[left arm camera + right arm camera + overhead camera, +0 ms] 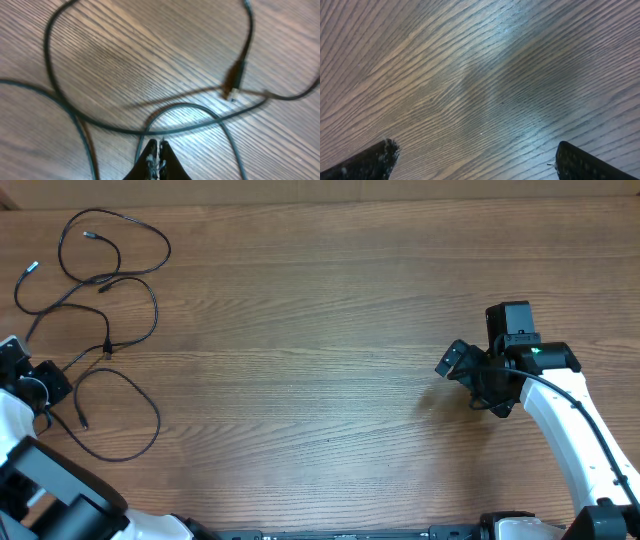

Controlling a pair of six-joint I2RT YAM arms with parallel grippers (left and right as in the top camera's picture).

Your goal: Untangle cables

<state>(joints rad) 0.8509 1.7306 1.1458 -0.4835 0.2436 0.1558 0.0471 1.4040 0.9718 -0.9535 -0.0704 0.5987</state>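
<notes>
On the table (pixel 330 330), cables (pixel 106 346) sprawl in loose loops far left.

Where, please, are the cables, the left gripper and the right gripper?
cables (pixel 107 349), overhead view, where the cords meet.
left gripper (pixel 157 146), left wrist view, between its shut fingers.
right gripper (pixel 476 148), right wrist view, midway between its open fingers.

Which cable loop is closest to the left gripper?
The front loop, lowest in the overhead view, beside the shut left gripper. The other two loops lie farther back.
</notes>
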